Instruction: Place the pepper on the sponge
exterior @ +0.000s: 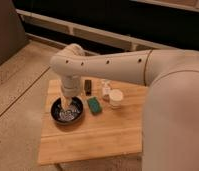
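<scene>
While tool (67, 103) hangs over bowl (79, 116), sponge (94, 105) lies nearby.

The gripper (67, 103) hangs well above the middle of the dark bowl (53, 112), at 9 o'clock from the sponge (94, 105). It covers the bowl's middle, so the pepper cannot be made out and the pale bits inside blur together. The robot's white body (175, 115) is cut off by the right and bottom edges and hides the wooden board's (93, 140) 3 o'clock edge. The small clear shaker (105, 89) is too blurred for detail.
</scene>
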`<action>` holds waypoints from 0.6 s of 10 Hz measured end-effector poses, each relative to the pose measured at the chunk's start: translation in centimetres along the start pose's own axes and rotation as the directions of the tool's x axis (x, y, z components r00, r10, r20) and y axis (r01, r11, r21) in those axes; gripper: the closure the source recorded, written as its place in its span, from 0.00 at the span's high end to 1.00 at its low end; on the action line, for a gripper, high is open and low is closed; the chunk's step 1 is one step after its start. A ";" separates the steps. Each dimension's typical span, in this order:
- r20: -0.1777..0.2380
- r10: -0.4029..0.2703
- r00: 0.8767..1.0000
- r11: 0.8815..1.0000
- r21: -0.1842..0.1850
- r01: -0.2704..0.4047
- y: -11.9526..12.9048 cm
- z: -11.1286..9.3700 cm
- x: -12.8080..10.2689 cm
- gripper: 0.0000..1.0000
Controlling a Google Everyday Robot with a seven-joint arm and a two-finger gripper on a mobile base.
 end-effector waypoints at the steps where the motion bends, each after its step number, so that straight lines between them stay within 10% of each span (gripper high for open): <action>1: -0.010 -0.084 0.996 0.996 0.011 0.084 0.6 -0.3 0.8 0.65; 6: -0.040 -0.207 0.978 0.976 0.054 0.209 0.4 -0.4 1.3 0.65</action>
